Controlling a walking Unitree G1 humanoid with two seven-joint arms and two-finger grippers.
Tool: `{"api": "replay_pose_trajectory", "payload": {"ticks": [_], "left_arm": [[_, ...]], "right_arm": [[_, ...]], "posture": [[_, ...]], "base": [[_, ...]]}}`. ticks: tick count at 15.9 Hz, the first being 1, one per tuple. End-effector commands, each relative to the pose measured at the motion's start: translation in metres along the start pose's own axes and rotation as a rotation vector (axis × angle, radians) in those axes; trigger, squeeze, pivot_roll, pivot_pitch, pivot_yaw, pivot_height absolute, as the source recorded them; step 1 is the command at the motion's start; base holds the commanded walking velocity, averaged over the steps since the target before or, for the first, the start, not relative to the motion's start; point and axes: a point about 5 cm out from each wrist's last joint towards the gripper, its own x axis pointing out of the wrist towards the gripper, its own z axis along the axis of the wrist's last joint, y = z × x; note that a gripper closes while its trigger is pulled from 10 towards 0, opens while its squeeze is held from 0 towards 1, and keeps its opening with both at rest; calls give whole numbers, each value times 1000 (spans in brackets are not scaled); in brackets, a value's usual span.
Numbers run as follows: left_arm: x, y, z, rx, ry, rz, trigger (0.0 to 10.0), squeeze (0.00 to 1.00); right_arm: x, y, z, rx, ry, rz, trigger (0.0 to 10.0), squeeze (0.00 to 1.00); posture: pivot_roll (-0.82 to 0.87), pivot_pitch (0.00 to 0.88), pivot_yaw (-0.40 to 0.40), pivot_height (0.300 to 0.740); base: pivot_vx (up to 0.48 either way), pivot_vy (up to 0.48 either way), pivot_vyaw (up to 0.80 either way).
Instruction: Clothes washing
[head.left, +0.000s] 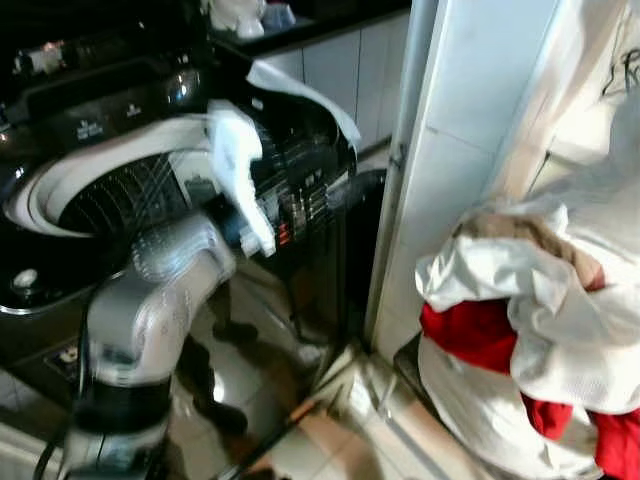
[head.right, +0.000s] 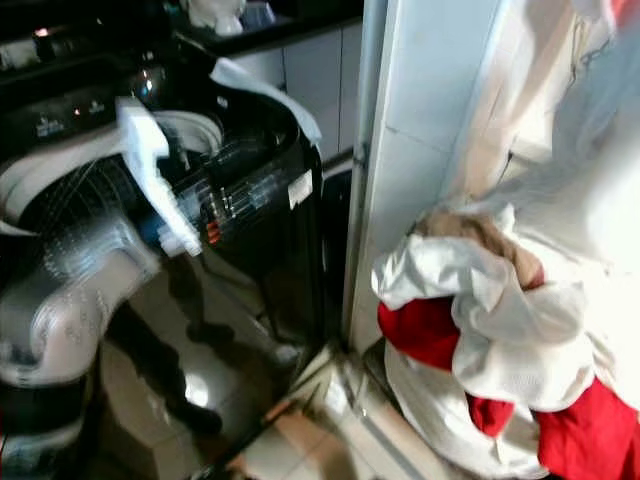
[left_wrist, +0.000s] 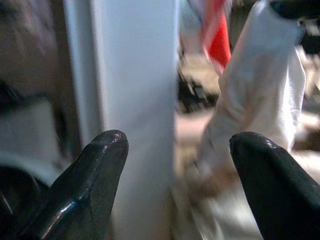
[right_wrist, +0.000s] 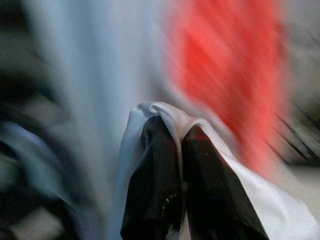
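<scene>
up close, right claw (right_wrist: 172, 135) pinching white cloth (right_wrist: 260, 200), left claw (left_wrist: 175, 165) spread

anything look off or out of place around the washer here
The robot's left arm is in front of the open black top-loading washing machine's rim and control panel. White and red laundry sits heaped by the wall.
</scene>
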Motion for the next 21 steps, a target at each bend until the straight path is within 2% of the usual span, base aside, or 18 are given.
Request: {"api": "replay_pose_trajectory", "payload": {"ticks": [1, 2, 3, 5, 6, 7, 8, 9, 10, 11, 12, 13, 14, 16, 17, 19, 20, 21], "left_arm": [[1, 10, 10, 26, -46, 63, 10000, 0], [5, 15, 17, 38, -78, 95, 10000, 0], [12, 22, 30, 71, -131, 145, 10000, 0], [21, 33, 60, 58, -276, 239, 10000, 0], [19, 40, 75, 43, -353, 278, 10000, 1000], [16, 44, 81, 23, -388, 285, 10000, 1000], [13, 41, 85, -16, -420, 224, 10000, 1000], [14, 36, 84, -42, -419, 182, 10000, 1000], [19, 20, 73, -108, -379, 63, 10000, 1000], [23, 6, 58, -170, -313, -37, 10000, 1000], [25, 1, 51, -188, -279, -63, 10000, 1000], [26, 1, 37, -173, -214, -46, 10000, 1000], [25, 1, 28, -195, -179, -32, 10000, 1000], [25, -2, 25, -254, -179, -62, 10000, 1000], [23, -9, 16, -299, -146, -112, 10000, 1000], [23, -9, -3, -257, -63, -60, 10000, 1000], [23, -7, -5, -249, -57, -41, 10000, 953], [24, -1, -6, -238, -64, 20, 5490, 75]], "right_arm": [[5, 15, 6, 49, -25, 111, 0, 0], [10, 26, 11, 82, -48, 185, 0, 0], [18, 47, 18, 131, -102, 302, 0, 0], [34, 79, 40, 312, -228, 499, 0, 0], [40, 90, 45, 384, -249, 553, 0, 0], [45, 97, 43, 425, -247, 588, 0, 0], [63, 116, 2, 475, -111, 606, 0, 0], [67, 125, -13, 493, -58, 620, 0, 0], [72, 143, -41, 547, 34, 645, 0, 0], [71, 162, -62, 562, 115, 691, 0, 0], [69, 169, -68, 573, 133, 713, 0, 0], [64, 178, -70, 613, 138, 760, 0, 0], [59, 185, -73, 637, 138, 796, 0, 0], [55, 188, -76, 636, 148, 801, 0, 0], [53, 191, -80, 648, 153, 805, 0, 0], [49, 195, -81, 665, 154, 820, 0, 0], [48, 195, -81, 669, 153, 824, 0, 0], [46, 196, -81, 673, 151, 827, 0, 0]], "posture": [[7, 0, 37, 740], [0, 0, 40, 740], [-8, 0, 47, 740], [-14, 0, 50, 740], [-11, 0, 48, 740], [-11, 0, 47, 740], [10, 0, 28, 740], [13, 0, 26, 740], [15, 0, 25, 740], [15, 0, 26, 740], [13, 0, 28, 740], [9, 0, 31, 740], [6, 0, 33, 740], [2, 0, 36, 740], [0, 0, 39, 740], [-4, 0, 43, 740], [-4, 0, 43, 740], [-6, 0, 45, 740]], "base": [[0, 0, 0], [0, 0, 0], [0, 0, 0], [0, 0, 0], [0, 0, 0], [0, 0, 0], [0, 0, 0], [0, 0, 0], [0, 0, 0], [0, 0, 0], [0, 0, 0], [0, 0, 0], [0, 0, 0], [0, 0, 0], [0, 0, 0], [0, 0, 0], [0, 0, 0], [0, 0, 0]]}}
